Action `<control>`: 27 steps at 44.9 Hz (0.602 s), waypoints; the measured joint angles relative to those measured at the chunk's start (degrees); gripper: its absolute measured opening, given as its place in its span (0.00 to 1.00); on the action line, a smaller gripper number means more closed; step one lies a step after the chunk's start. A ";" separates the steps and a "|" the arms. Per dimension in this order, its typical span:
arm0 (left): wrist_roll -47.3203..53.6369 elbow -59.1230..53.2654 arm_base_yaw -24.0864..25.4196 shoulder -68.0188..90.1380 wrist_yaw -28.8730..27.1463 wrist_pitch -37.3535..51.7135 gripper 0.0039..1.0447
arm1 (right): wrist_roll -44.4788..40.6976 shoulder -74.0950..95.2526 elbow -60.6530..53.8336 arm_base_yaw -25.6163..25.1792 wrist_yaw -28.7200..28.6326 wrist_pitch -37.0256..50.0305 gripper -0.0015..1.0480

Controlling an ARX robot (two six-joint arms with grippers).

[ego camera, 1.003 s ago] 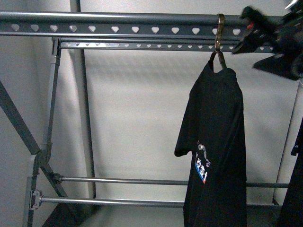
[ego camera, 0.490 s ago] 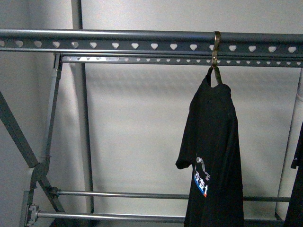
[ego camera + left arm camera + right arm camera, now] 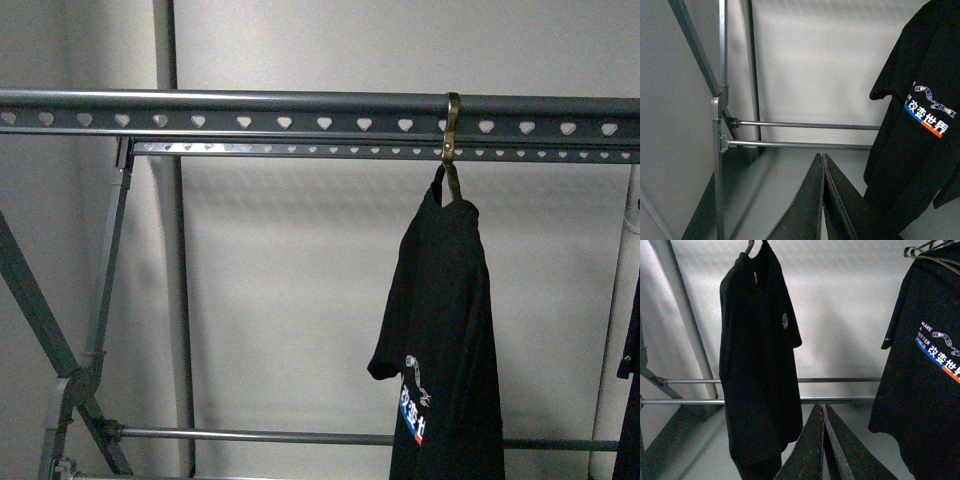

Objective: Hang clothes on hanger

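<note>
We see the big grey metal clothes rack [image 3: 300,112] with rows of heart-shaped holes along its long top rails. In the front view, its top rail runs from 9 o'clock to 3 o'clock near the top. Its crossed legs [image 3: 40,330] stand at about 8 o'clock.

The black short-sleeved T-shirt with white words and blue-red Chinese characters [image 3: 445,340] hangs from the rail at about 4 o'clock. A small brass hook [image 3: 452,128] goes over the top rail and holds the shirt up. The shirt hangs straight down, turned sideways to us. Its print shows low on the cloth.

In the right wrist view we see another printed shirt [image 3: 925,380] on a shiny wire coat hanger [image 3: 930,251]. Well apart from it hangs another black shirt with only a tiny white mark [image 3: 760,360].

Our arms do not show in the front view. Our left gripper [image 3: 824,165] has its dark jaws pressed together with nothing between them. Our right gripper [image 3: 823,412] looks the same, jaws together and holding nothing. Both grippers are apart from the shirts.
</note>
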 joint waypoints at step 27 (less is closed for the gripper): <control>-0.02 0.00 0.00 -0.07 0.00 0.00 0.03 | -0.02 -3.87 -4.66 0.00 -0.02 0.98 0.02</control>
